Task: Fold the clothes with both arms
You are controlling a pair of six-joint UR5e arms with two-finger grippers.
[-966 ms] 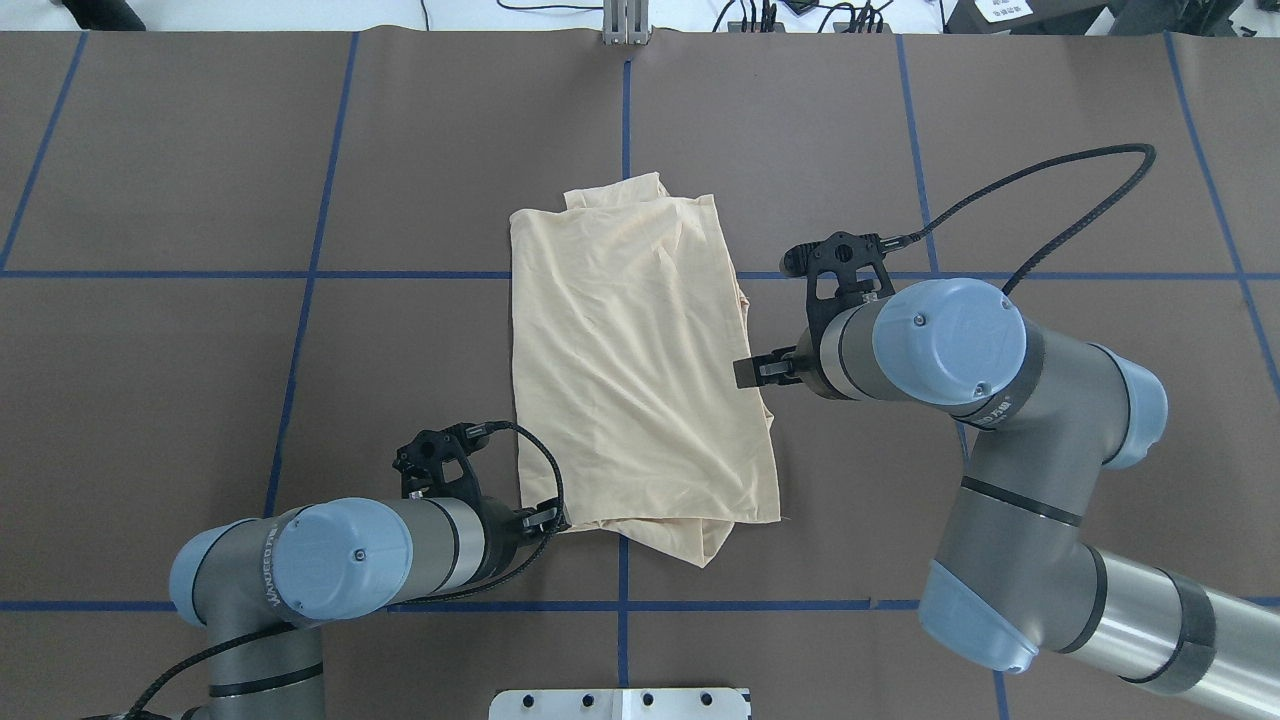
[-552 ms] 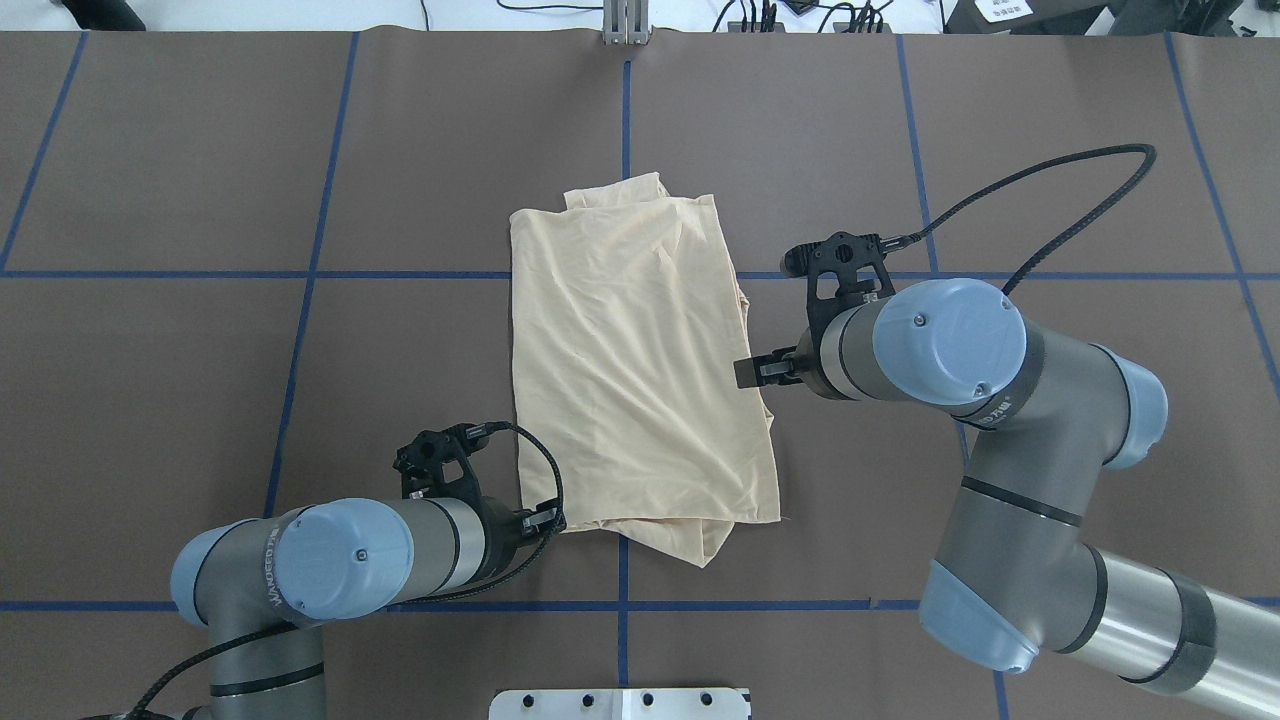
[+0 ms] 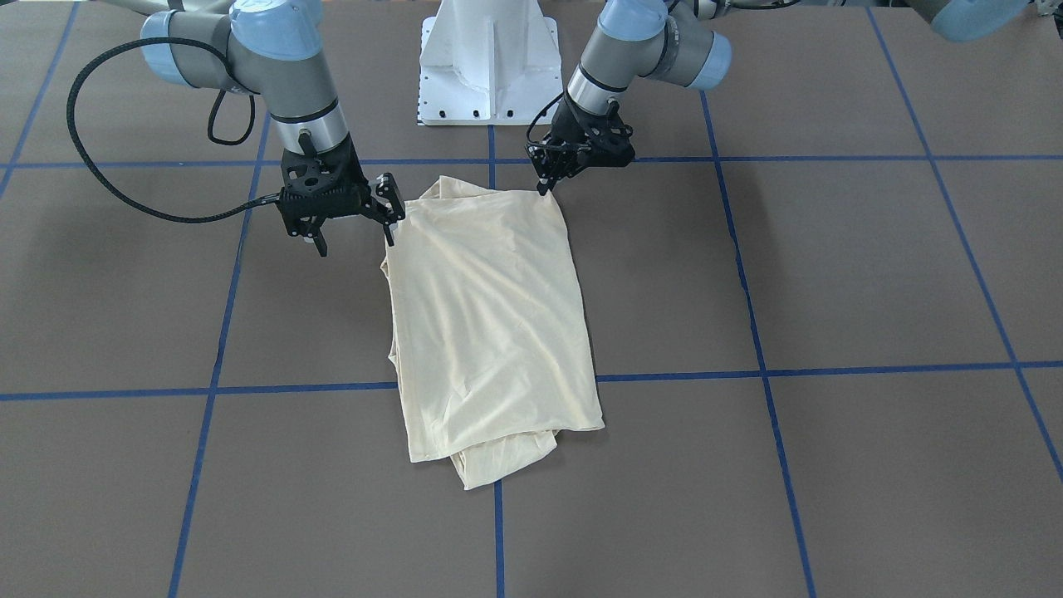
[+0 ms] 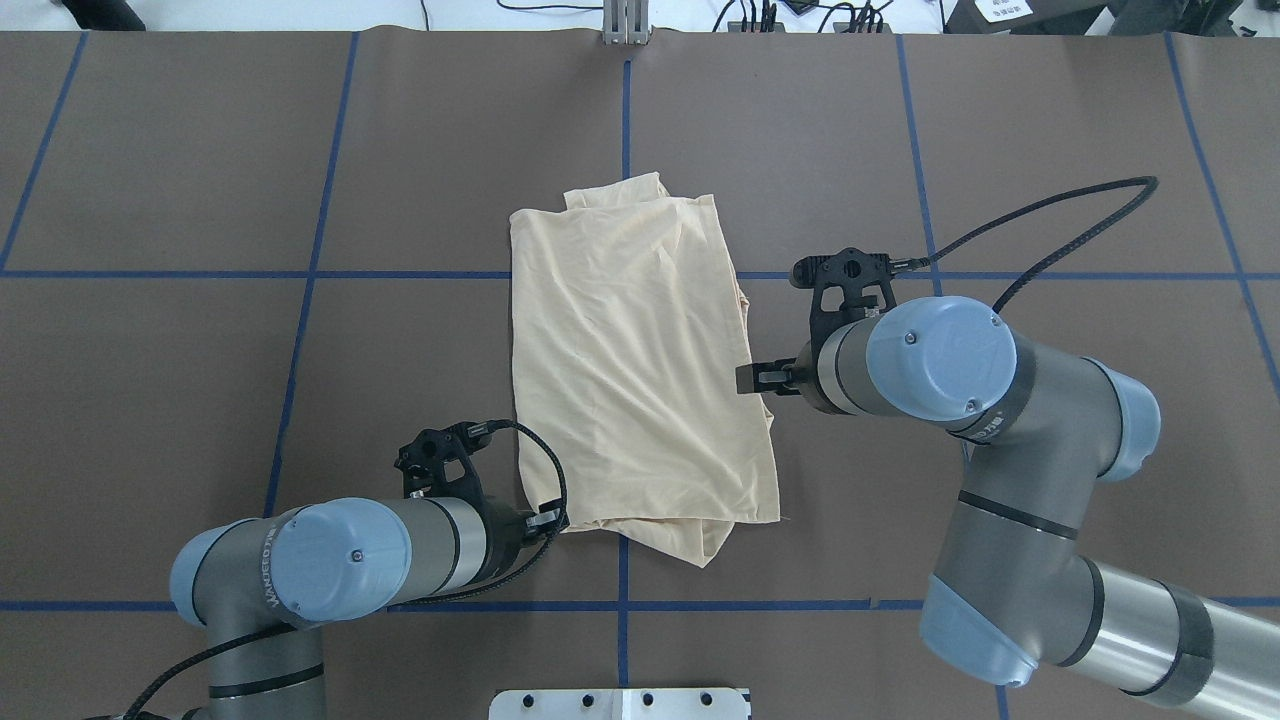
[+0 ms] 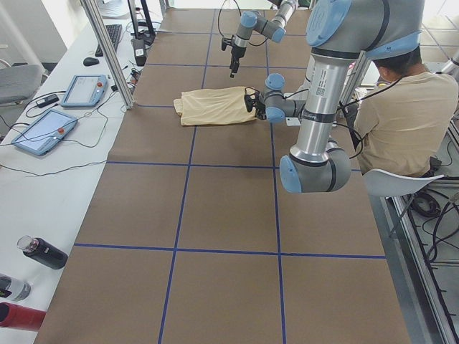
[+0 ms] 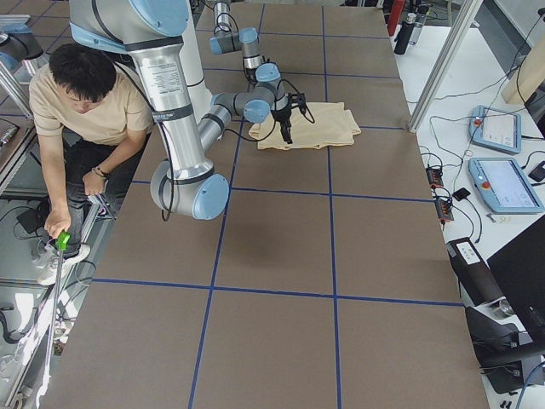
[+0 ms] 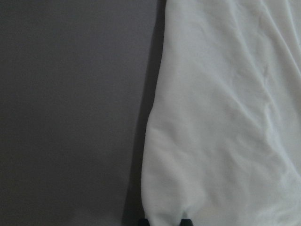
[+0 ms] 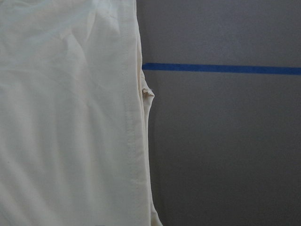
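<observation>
At table (image 4: 200,400) centre, T-shirt (image 4: 640,370) lies folded lengthwise. Left gripper (image 3: 544,187) appears clamped on its robot-side corner, likely for lifting. Right gripper (image 3: 355,239), fingers apart, sits beside the opposite edge, probably lining up a matching grip.

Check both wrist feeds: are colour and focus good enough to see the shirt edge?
Left wrist view: dim and soft, the thin pale cream T-shirt reads greyish white, shadow along its edge on the brown table mat, left end effector barely in frame at the bottom. Right wrist view: sharper, hem stitching and the blue tape line crisp, colour truer.
</observation>
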